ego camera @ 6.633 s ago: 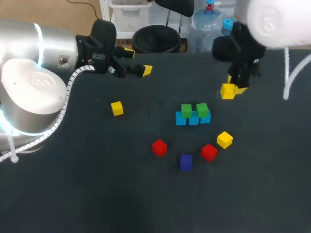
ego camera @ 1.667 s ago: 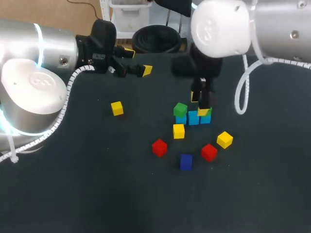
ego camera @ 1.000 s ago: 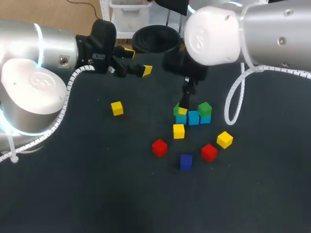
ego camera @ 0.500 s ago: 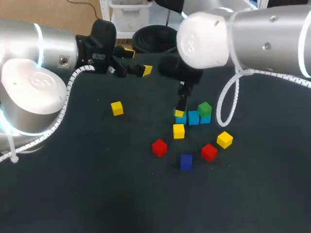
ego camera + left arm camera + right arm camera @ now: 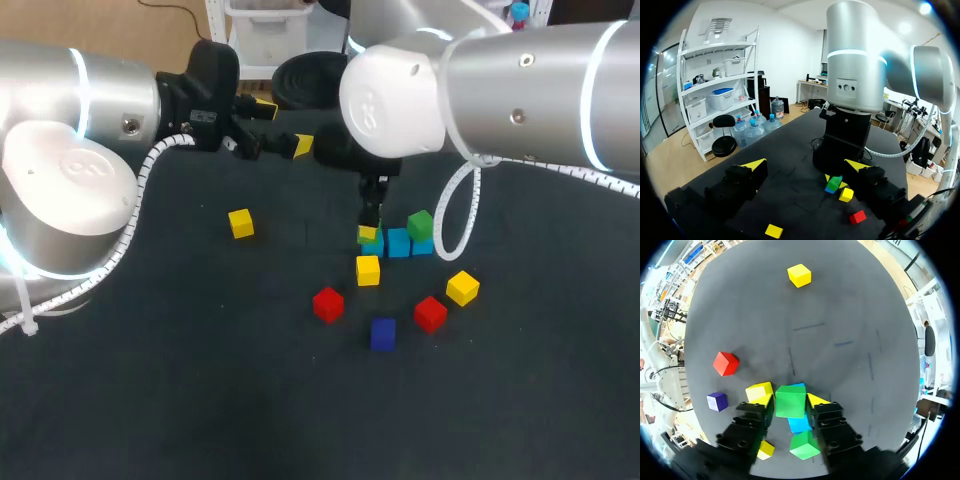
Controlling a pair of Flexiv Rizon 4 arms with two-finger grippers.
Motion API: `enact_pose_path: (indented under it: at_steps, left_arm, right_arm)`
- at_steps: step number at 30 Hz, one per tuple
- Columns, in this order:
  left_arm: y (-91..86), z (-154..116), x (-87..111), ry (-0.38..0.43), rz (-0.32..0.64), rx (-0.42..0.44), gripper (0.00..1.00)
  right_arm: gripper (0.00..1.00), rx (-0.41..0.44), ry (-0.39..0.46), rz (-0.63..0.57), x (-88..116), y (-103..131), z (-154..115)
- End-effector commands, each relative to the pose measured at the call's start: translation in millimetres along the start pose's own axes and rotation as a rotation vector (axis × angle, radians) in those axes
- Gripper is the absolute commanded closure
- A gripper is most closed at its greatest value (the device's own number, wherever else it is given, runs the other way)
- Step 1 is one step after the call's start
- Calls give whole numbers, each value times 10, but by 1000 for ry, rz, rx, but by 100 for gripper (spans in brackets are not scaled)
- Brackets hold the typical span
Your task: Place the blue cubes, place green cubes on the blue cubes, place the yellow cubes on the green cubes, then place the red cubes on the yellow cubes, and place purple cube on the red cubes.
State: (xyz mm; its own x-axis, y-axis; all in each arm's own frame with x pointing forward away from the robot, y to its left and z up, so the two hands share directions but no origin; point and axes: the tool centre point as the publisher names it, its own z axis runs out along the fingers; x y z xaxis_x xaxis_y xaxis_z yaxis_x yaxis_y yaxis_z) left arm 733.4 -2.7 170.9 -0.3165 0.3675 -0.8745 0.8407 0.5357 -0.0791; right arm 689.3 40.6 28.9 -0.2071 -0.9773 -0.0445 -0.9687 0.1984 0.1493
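Note:
Three blue cubes (image 5: 399, 244) lie in a row mid-table. A green cube (image 5: 420, 223) sits on the right one. Another green cube (image 5: 791, 401) rests on the left blue cube (image 5: 800, 423), and my right gripper (image 5: 369, 226) comes down over it, its yellow fingertips (image 5: 817, 400) pressed against both sides. A yellow cube (image 5: 368, 270) lies just in front of the row. Further yellow cubes (image 5: 462, 287) (image 5: 240, 223), two red cubes (image 5: 328, 304) (image 5: 430, 314) and a purple cube (image 5: 383, 334) lie loose. My left gripper (image 5: 285, 127) hangs open at the back left, holding nothing.
The right arm's bulky body (image 5: 400, 95) hangs above the table's back middle and shows ahead of the left gripper (image 5: 805, 167) in the left wrist view. The table's far edge (image 5: 330, 112) runs just behind the left gripper.
The right gripper's fingers have closed in on the left green cube. The right arm's body has shifted left. The left arm and the loose cubes have not moved.

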Motion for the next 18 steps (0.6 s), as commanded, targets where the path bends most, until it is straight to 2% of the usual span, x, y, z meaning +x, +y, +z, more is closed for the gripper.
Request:
enact_pose_path:
  at_steps: [1,2,3,18]
  left_arm:
    - [5,1,15,-7,1,1,0]
    - [5,1,15,-7,1,1,0]
    - [5,1,15,-7,1,1,0]
    - [5,1,15,-7,1,1,0]
  right_arm:
    - [91,14,1,-6,33,11,18]
    - [92,19,3,-9,37,7,18]
    - [100,21,2,-13,38,5,19]
    - [100,30,11,-33,128,-60,-13]
